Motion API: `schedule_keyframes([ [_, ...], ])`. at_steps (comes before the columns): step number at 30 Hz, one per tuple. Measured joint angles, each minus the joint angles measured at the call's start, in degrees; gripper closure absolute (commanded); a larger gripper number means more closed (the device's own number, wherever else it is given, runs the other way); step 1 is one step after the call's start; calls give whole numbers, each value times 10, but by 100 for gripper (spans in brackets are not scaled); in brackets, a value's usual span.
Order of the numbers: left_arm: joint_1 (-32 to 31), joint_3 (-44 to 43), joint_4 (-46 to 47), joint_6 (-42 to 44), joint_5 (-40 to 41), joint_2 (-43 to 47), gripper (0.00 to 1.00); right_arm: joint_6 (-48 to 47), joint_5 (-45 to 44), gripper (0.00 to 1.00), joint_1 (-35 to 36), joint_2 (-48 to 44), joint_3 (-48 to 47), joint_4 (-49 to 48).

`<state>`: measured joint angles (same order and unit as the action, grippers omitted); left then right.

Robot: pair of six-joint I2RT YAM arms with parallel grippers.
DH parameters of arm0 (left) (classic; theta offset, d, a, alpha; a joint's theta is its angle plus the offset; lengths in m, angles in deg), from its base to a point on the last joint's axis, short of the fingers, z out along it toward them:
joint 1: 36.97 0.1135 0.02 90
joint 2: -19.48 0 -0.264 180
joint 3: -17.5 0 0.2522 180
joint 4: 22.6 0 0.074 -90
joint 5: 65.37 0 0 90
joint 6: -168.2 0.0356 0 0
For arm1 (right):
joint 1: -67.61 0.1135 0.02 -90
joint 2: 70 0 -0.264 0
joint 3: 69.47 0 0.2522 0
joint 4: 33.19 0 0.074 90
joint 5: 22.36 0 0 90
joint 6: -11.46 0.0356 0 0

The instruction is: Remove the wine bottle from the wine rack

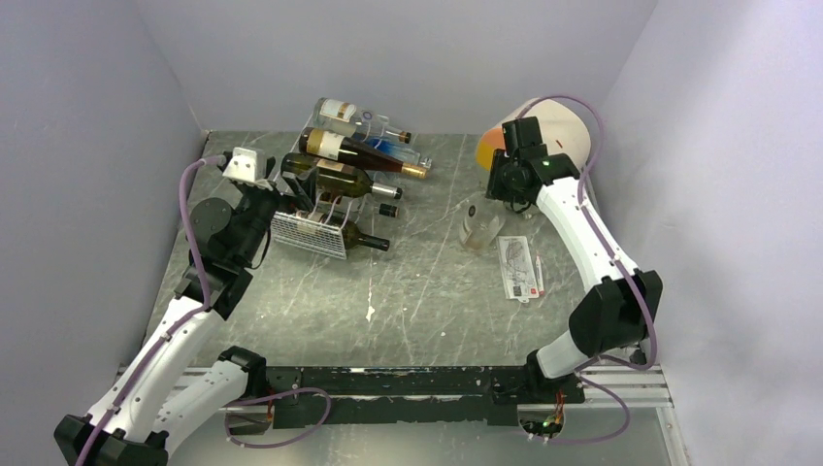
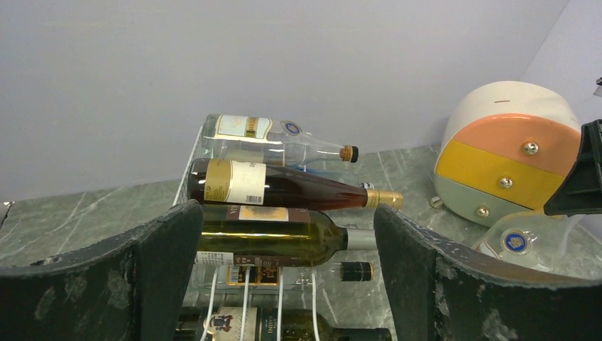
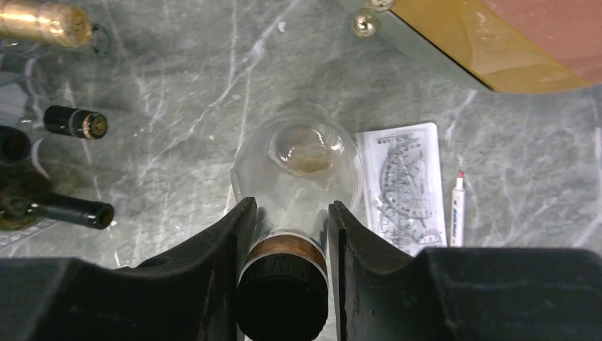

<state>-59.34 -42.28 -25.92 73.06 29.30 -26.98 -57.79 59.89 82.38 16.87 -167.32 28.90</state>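
Right gripper (image 3: 288,206) is clamped on the neck of the clear bottle (image 3: 305,153). The bottle is off the rack, base toward the table, cap up. Left gripper (image 2: 285,209) is wide open, facing the wine rack (image 1: 309,231). The racked bottles (image 1: 354,150) lie with necks pointing right. A protractor pack (image 3: 405,185) and a striped round container (image 2: 507,156) sit nearby.

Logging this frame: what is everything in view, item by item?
wine rack: one, white wire, far left of the table.
clear bottle, amber bottle, green bottle, black-capped bottle, dark bottle, blue-tinted clear bottle: six, lying on the rack.
clear flask: one, dark cap, upright, right of the rack.
geometry set: one, white, beside the flask.
pen: one, white, beside the set.
round-topped box: one, cream, orange, yellow, grey, far right.
table: one, grey marble.
left gripper: fingers open, facing the rack.
right gripper: fingers clasp the flask's cap.
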Motion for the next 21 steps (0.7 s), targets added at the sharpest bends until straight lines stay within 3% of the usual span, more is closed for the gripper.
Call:
schedule_keyframes([
  [8,-2,0,0,0,-1,-3,6,-16,-58,100,2,37,-46,51],
  [21,-3,0,0,0,0,-3,6,-31,-88,100,3,76,-88,51],
])
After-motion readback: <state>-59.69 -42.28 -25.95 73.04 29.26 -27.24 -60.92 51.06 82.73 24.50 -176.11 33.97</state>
